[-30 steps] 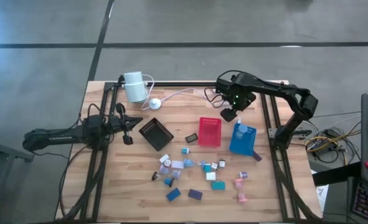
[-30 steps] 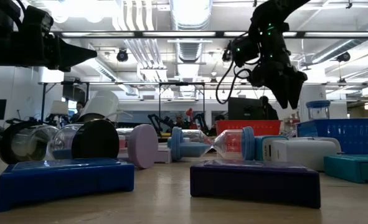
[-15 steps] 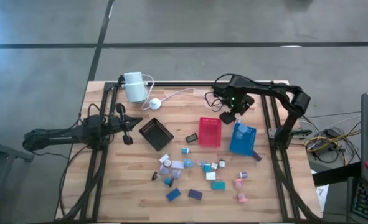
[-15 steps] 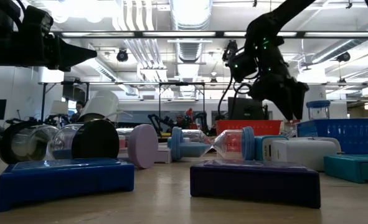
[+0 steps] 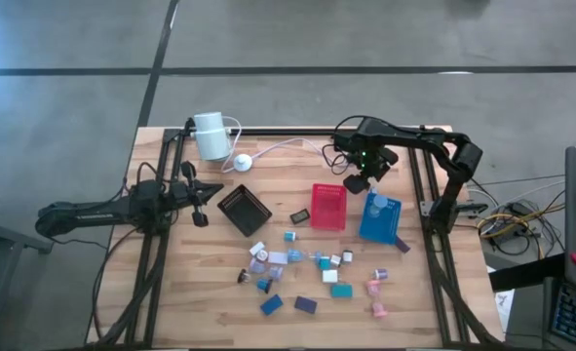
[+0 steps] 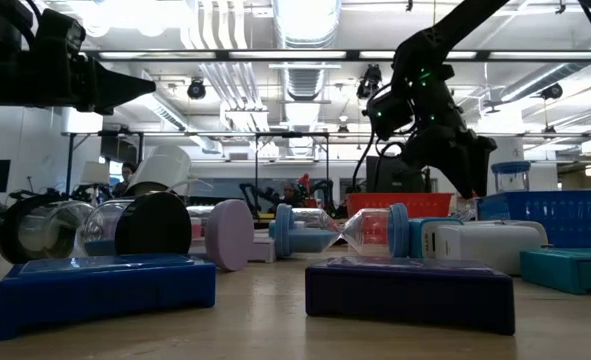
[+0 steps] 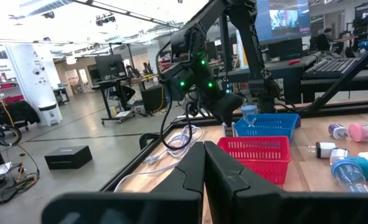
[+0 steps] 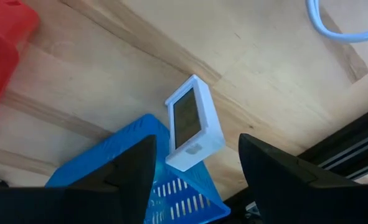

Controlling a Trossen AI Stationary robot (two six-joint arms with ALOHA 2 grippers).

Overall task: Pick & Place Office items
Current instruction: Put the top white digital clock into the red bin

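A: Where's the right claw (image 5: 358, 182) compared with a second ago?
B: It has drawn in toward the red tray (image 5: 328, 206) and blue tray (image 5: 379, 219), sitting lower in the low view. Its fingers (image 8: 126, 167) stand apart around a small white block with a dark screen (image 8: 192, 124), which rests tilted on the blue tray's rim, not clamped as far as I can tell.
A: And the left claw (image 5: 202, 202)?
B: Unmoved, by the desk's (image 5: 200, 292) left edge beside the black tray (image 5: 244, 210), fingers pressed together, holding nothing.
A: The office items (image 5: 312, 273)?
B: Scattered across the desk's near half as before (teal, blue, purple, pink pieces), well apart from both claws.
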